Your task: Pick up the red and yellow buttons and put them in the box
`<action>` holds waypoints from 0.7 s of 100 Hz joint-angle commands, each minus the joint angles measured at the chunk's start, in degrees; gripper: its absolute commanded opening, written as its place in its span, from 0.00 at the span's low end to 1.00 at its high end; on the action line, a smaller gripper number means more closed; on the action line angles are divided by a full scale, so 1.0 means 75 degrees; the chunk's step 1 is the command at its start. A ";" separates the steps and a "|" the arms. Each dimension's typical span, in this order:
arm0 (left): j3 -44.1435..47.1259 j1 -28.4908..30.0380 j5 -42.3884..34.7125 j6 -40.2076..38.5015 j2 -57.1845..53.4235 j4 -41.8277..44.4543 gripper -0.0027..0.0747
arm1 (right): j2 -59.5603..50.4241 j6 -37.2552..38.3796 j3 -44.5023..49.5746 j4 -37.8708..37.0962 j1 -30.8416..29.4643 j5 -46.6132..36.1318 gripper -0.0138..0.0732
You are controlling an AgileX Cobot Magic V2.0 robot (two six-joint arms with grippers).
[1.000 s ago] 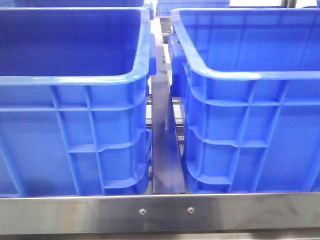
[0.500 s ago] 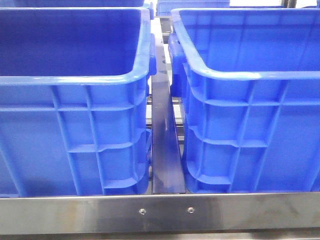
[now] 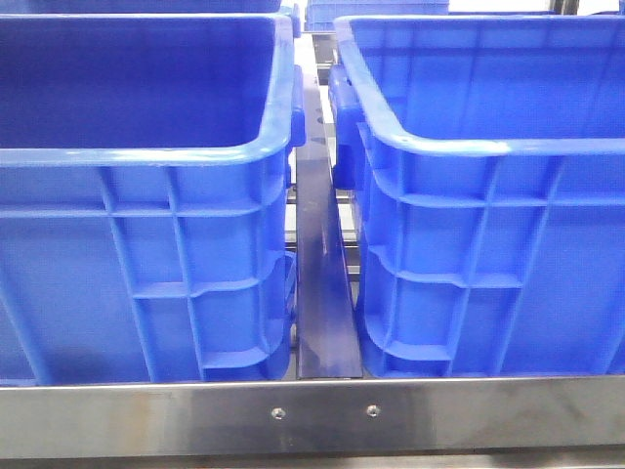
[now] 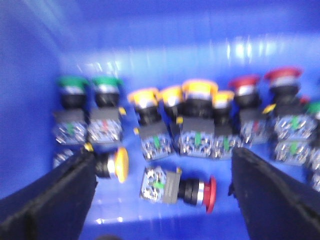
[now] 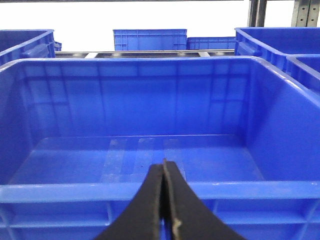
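- Down inside a blue plastic bin (image 4: 165,45), the left gripper (image 4: 162,200) hangs with its two black fingers (image 4: 47,200) spread wide apart, holding nothing.
- Between those fingers lie two toppled push buttons: a red mushroom-head button (image 4: 210,194) on its side with a silvery collar, and a yellow-orange mushroom-head button (image 4: 121,164) close to the finger on that side.
- Behind them lies a row of toppled buttons (image 4: 192,122) with green, yellow and red caps; the picture is blurred, so the exact count is unclear.
- Meanwhile the right gripper (image 5: 164,200) has its black fingers pressed together, empty, just in front of the near rim of a large blue ribbed crate (image 5: 150,192).
- From the front, two blue crates (image 3: 146,156) sit side by side behind a steel rail (image 3: 322,415).
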 commanded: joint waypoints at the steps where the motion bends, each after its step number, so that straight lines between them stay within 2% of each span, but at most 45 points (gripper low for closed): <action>1: -0.0689 0.0018 0.0287 0.0305 0.0433 -0.0373 0.71 | -0.0194 -0.0039 -0.0142 -0.0087 -0.0016 -0.0646 0.08; 11: -0.1159 0.0001 0.0845 0.0670 0.1138 -0.0663 0.71 | -0.0194 -0.0039 -0.0142 -0.0087 -0.0016 -0.0646 0.08; 25: -0.1632 -0.0188 0.0998 0.0685 0.1967 -0.0648 0.71 | -0.0194 -0.0039 -0.0142 -0.0087 -0.0016 -0.0646 0.08; 48: -0.2040 -0.0549 0.0939 0.0685 0.2888 -0.0634 0.71 | -0.0194 -0.0039 -0.0142 -0.0087 -0.0016 -0.0646 0.08; 70: -0.2090 -0.0584 0.0698 0.0671 0.3471 -0.0546 0.71 | -0.0194 -0.0039 -0.0142 -0.0087 -0.0016 -0.0646 0.08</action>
